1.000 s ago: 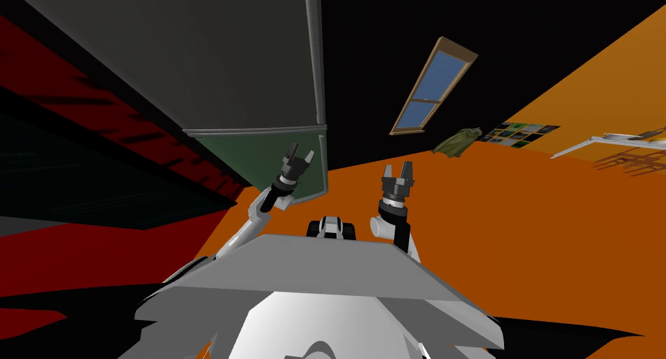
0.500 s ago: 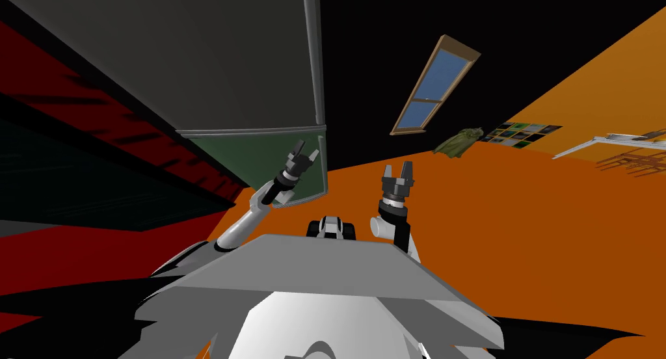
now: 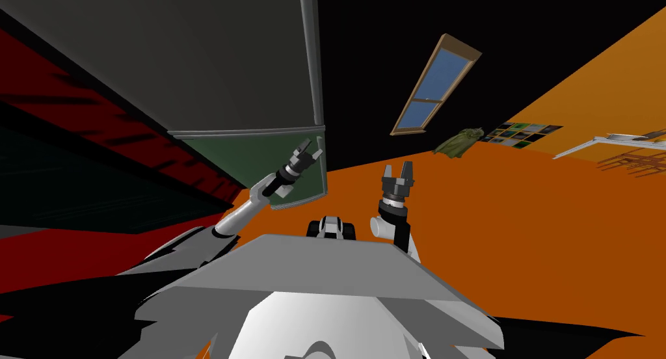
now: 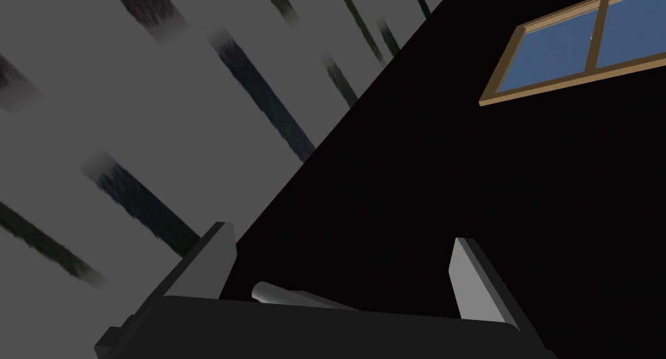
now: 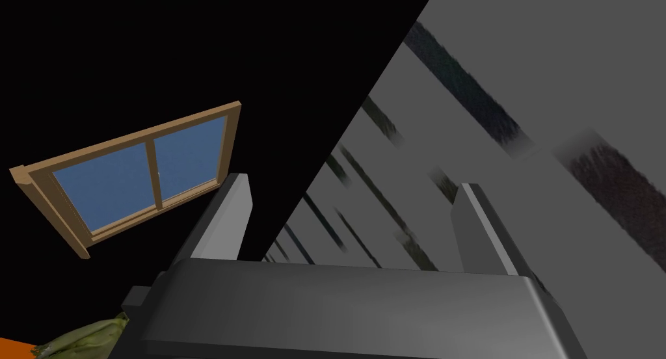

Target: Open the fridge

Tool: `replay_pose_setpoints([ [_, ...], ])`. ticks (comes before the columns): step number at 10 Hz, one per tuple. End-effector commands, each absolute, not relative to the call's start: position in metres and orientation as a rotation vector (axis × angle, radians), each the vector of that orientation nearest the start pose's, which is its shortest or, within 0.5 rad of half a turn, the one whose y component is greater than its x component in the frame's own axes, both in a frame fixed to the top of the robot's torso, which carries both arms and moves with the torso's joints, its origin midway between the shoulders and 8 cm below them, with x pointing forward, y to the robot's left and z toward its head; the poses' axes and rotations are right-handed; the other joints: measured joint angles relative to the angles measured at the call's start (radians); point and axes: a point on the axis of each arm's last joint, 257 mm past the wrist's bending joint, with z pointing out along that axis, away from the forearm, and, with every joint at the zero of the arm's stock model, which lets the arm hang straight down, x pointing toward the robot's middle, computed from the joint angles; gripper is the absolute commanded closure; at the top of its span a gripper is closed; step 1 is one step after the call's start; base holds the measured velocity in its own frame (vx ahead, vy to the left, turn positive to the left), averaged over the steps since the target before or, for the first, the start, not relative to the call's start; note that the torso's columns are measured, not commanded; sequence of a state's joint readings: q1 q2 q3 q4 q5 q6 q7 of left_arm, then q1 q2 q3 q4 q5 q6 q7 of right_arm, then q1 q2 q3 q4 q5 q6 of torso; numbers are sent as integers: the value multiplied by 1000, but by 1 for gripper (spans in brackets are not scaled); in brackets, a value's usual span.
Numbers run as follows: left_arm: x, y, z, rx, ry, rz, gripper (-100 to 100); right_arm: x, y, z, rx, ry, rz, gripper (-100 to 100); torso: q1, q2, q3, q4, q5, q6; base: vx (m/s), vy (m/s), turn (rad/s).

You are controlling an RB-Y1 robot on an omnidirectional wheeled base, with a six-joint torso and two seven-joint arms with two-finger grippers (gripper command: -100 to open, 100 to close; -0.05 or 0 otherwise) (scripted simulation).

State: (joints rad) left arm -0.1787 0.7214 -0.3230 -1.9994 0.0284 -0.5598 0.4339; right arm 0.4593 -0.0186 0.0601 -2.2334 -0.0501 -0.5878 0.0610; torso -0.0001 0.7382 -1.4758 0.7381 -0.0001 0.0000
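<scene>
The fridge stands ahead and to my left, with a dark grey upper door [image 3: 227, 62] and a green lower door [image 3: 270, 163]. A grey bar handle [image 3: 313, 56] runs along the doors' right edge. My left gripper [image 3: 311, 151] is stretched out in front of the lower door, close to that edge, and its fingers are open. In the left wrist view the left gripper [image 4: 341, 235] holds nothing, and the end of a light grey bar [image 4: 273, 292] shows low between its fingers. My right gripper [image 3: 397, 172] is open over the orange floor, right of the fridge; its wrist view [image 5: 354, 183] shows it empty.
Dark red cabinets [image 3: 97, 114] run along the left of the fridge. A black area lies behind the fridge, with a wood-framed window [image 3: 434, 85] in it. A green bundle [image 3: 458, 142], a tiled picture [image 3: 523, 132] and a white rack [image 3: 611, 142] sit at the right. The orange floor [image 3: 520, 244] spreads to the right.
My left arm has stretched forward and to the right, bringing its gripper nearer the fridge's handle edge. The right arm has not moved.
</scene>
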Motion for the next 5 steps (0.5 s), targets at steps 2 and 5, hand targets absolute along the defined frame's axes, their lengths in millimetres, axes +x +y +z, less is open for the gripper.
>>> replay_pose_setpoints([
  [2, 410, 82, 75, 51, 1188, -1911, -100, 343, -259, 32, 601, 557, 1367, 0, 0, 0, 0, 0, 0, 0, 42, -15, -9],
  [5, 431, 83, 69, 78, 1292, -1855, -100, 343, -259, 32, 601, 556, 1367, 0, 0, 0, 0, 0, 0, 0, 46, -25, -14],
])
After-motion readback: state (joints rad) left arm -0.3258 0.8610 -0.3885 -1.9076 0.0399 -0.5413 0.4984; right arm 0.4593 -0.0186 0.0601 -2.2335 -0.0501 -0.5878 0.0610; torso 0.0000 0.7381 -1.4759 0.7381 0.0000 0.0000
